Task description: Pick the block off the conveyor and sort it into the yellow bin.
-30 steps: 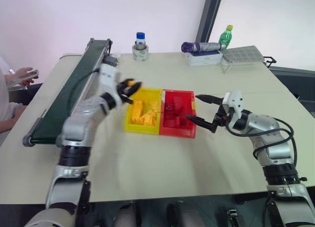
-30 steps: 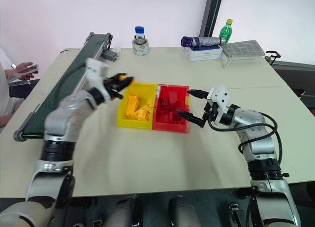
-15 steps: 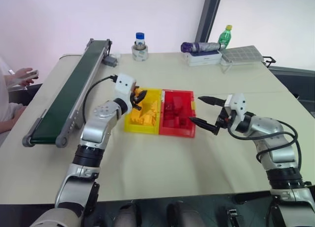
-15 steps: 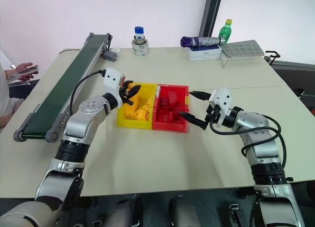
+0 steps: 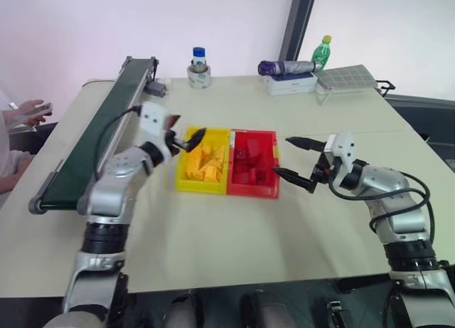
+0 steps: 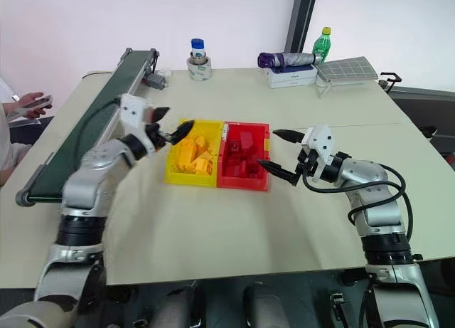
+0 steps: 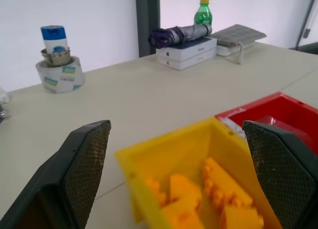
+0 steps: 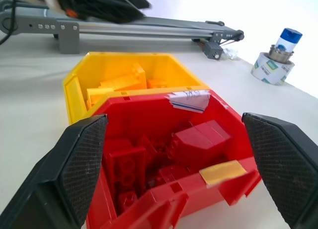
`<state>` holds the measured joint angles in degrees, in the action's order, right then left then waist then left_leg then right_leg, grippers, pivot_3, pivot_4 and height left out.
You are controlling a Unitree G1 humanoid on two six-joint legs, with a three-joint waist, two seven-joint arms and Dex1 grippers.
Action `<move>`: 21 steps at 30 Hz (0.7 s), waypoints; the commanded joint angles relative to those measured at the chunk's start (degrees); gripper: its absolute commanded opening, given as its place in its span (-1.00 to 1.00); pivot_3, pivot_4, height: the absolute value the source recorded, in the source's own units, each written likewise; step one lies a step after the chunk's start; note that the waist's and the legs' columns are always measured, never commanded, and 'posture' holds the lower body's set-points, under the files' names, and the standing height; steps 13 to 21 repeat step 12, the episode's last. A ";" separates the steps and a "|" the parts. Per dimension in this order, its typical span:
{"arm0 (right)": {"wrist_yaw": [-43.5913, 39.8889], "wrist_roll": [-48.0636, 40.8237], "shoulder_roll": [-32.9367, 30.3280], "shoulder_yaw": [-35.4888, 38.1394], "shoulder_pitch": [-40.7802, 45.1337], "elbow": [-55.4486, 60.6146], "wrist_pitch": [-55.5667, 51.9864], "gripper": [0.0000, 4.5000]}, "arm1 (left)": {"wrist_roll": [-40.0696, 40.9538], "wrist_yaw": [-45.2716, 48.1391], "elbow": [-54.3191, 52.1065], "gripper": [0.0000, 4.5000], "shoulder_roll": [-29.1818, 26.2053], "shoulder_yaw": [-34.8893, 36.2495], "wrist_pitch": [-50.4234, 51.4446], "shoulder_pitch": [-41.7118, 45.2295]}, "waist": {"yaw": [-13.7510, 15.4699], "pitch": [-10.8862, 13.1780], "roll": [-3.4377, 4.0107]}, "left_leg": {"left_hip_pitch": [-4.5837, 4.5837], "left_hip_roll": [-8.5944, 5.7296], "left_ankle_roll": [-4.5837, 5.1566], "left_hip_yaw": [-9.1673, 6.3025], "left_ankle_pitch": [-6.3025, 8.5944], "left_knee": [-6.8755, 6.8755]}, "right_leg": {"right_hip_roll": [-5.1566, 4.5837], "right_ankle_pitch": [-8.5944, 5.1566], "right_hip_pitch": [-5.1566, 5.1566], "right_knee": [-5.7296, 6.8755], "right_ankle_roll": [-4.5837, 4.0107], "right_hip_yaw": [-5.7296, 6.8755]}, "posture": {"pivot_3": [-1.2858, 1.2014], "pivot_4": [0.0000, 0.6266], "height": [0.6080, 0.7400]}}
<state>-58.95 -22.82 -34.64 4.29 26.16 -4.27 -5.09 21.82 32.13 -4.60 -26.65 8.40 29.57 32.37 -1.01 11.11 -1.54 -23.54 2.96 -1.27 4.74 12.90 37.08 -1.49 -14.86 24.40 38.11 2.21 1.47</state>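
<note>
The left pincer, blurred, hangs spread and empty by the yellow bin, where heaped yellow blocks blend together. The right pincer gapes empty beside the joined red bin. A person's hand is cut off beyond the conveyor.

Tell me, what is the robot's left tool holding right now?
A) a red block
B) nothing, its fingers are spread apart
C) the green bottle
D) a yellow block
B: the left tool hangs at the near-left edge of the yellow bin with its two black fingers spread and nothing between them.

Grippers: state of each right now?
Left gripper: open, holding nothing, at the yellow bin.
Right gripper: open, holding nothing, at the red bin.
</note>
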 commanded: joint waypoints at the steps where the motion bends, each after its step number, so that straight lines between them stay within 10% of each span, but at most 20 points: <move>1: -0.77 -0.94 -0.41 0.93 1.43 0.87 0.25 1.00 | 4.88 5.22 -5.53 0.97 -5.03 5.17 0.73 -2.60 | 0.12 0.00 0.00 | -0.01 -0.02 0.00 0.02 0.00 0.01 | -0.03 0.00 0.00 -0.02 0.00 0.00 | 0.03 -0.52 1.00; 9: -1.93 -0.73 -0.18 0.83 1.23 -0.11 0.62 1.00 | 8.01 17.34 -4.23 0.97 -19.65 15.18 -1.17 -17.23 | 0.39 0.00 0.01 | -0.02 -0.01 0.06 0.03 0.04 0.01 | -0.11 -0.11 0.01 -0.07 -0.20 0.01 | 0.03 -0.52 1.00; 21: -2.36 -0.53 0.14 0.61 2.01 -1.14 1.01 1.00 | 7.57 19.80 -2.90 0.97 -21.64 18.11 -3.37 -21.90 | 0.29 0.00 0.01 | -0.02 -0.01 0.06 0.07 0.05 0.02 | -0.19 -0.13 0.01 -0.08 -0.23 0.00 | 0.03 -0.52 1.00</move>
